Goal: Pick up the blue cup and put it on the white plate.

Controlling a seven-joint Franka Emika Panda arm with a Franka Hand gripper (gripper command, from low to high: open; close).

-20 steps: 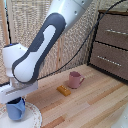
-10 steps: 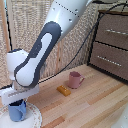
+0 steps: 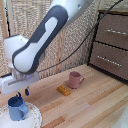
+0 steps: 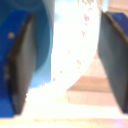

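The blue cup (image 3: 17,108) stands upright on the white plate (image 3: 34,119) at the exterior view's lower left. My gripper (image 3: 22,93) hangs just above the cup's rim, its dark blue fingers (image 3: 26,92) apart and holding nothing. In the wrist view the two fingers (image 4: 20,55) stand wide apart at either side. Between them show part of the blue cup (image 4: 42,30) and the white plate's speckled surface (image 4: 75,65), both blurred by closeness.
A pink mug (image 3: 75,79) stands mid-table, with a small orange-brown block (image 3: 63,90) beside it. A wooden drawer cabinet (image 3: 112,45) fills the exterior view's right. A bamboo screen runs along the back. The arm's white body arches over the table.
The gripper has risen slightly off the blue cup. The cup stays on the plate.
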